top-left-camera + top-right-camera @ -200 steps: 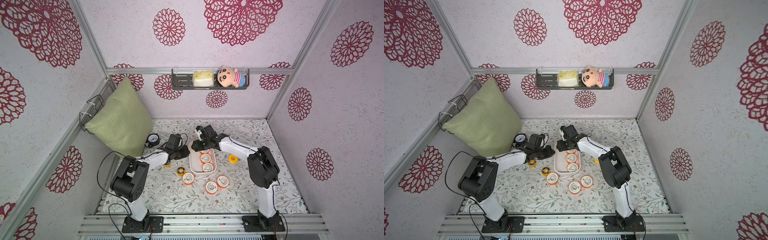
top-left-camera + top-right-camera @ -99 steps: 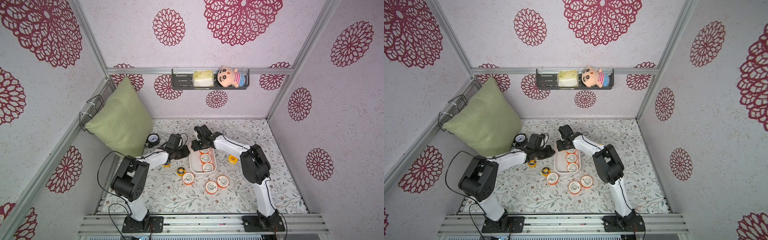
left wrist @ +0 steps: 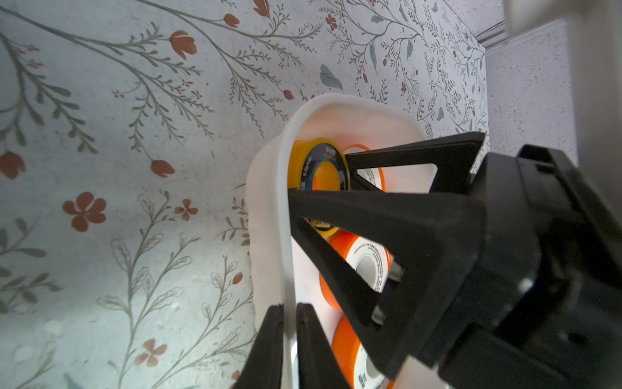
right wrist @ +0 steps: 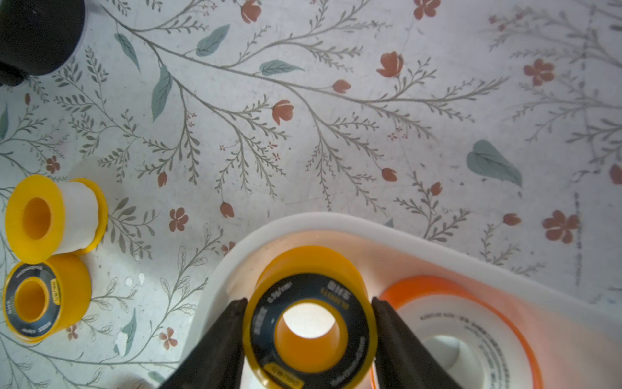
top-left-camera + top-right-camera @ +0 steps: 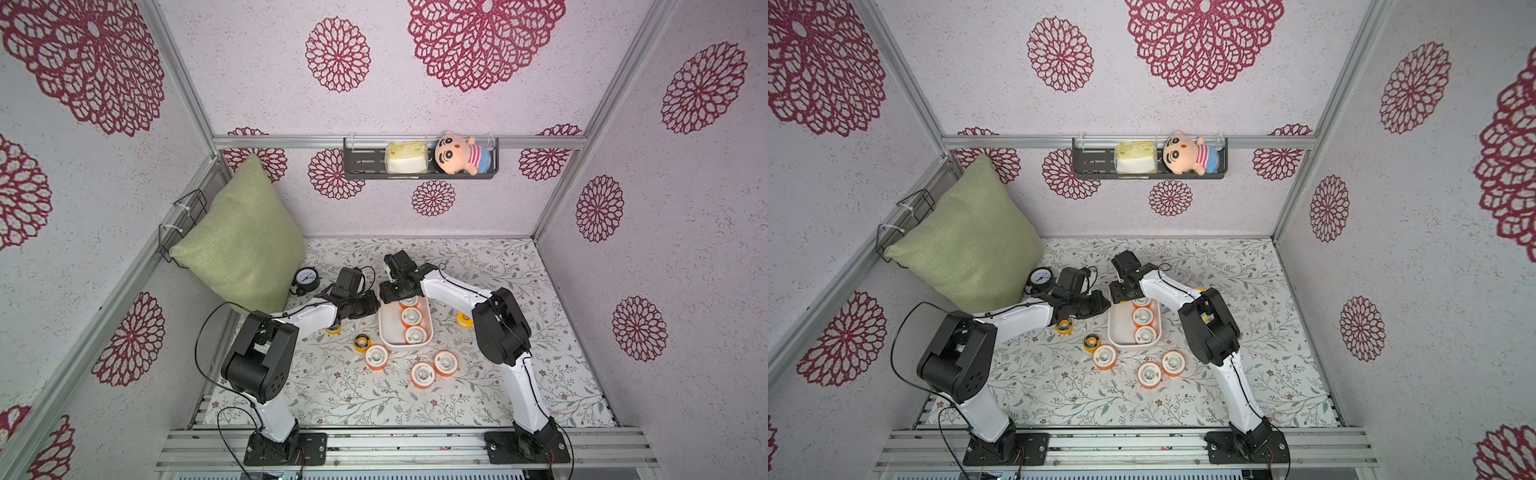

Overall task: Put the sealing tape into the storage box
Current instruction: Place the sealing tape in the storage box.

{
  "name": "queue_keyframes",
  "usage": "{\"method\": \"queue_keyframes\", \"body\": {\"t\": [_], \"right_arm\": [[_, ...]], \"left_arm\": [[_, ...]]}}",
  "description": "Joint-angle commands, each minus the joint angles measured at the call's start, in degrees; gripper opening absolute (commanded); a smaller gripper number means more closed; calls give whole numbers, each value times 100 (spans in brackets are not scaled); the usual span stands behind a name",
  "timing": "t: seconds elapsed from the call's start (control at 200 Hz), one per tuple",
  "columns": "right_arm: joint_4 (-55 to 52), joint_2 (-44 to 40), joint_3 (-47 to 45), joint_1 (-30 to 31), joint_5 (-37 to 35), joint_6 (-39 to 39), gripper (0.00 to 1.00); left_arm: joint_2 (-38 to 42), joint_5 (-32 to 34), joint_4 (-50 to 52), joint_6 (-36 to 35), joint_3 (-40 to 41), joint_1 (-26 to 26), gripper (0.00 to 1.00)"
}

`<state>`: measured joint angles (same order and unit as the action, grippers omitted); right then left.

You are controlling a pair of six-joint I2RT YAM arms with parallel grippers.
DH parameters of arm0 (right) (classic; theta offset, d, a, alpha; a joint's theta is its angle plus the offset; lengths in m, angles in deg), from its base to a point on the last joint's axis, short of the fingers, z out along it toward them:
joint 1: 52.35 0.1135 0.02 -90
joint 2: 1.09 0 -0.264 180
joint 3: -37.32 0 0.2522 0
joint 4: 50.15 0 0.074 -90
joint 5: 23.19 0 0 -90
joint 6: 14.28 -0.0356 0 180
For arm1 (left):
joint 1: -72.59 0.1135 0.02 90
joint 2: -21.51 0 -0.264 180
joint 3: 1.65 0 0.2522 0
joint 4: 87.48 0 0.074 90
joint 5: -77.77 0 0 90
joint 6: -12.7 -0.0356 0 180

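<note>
The storage box point(image 5: 387, 329) is a white tub in the middle of the floral table, seen in both top views point(image 5: 1116, 332). It holds three orange spools of sealing tape point(image 5: 411, 316). My left gripper point(image 3: 288, 308) is shut on the box's side rim point(image 3: 282, 235). My right gripper point(image 4: 308, 301) is low inside the far end of the box point(image 4: 303, 222). Its fingers press both sides of a yellow, black-faced spool point(image 4: 309, 269). Three more orange spools point(image 5: 423, 374) and several yellow ones point(image 5: 362, 342) lie loose on the table.
A black-rimmed gauge point(image 5: 306, 279) and a green pillow point(image 5: 245, 245) sit at the back left, close behind my left arm. A dark wall shelf point(image 5: 365, 166) with a doll hangs on the back wall. Several loose yellow spools point(image 4: 50, 219) lie beside the box.
My right arm's elbow has swung to the left and the gripper with the yellow spool has shifted slightly left at the box's far end. The left arm has not moved.
</note>
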<state>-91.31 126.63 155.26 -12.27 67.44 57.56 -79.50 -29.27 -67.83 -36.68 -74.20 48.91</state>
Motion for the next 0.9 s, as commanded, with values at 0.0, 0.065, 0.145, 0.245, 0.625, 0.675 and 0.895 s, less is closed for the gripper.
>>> {"method": "queue_keyframes", "body": {"t": [0.0, 0.065, 0.145, 0.245, 0.625, 0.675, 0.895], "right_arm": [[-167, 13, 224, 40, -177, 96, 64], [-207, 41, 273, 44, -177, 101, 65], [-256, 75, 322, 44, -197, 101, 66], [-266, 78, 349, 53, -204, 110, 67], [559, -869, -392, 48, -40, 195, 68], [861, -1164, -714, 44, -62, 223, 68], [2195, -2413, -2310, -171, 108, 74, 67]], "left_arm": [[-94, -36, 79, -53, -125, 13, 14], [-87, -31, 79, -50, -116, 14, 14], [-93, -29, 72, -54, -107, 13, 14], [-89, -39, 70, -46, -107, 3, 14], [193, -68, 299, -71, -215, 3, 27], [347, -57, 427, -104, -251, 3, 33], [1204, 571, 1244, -431, -289, 3, 54]]}}
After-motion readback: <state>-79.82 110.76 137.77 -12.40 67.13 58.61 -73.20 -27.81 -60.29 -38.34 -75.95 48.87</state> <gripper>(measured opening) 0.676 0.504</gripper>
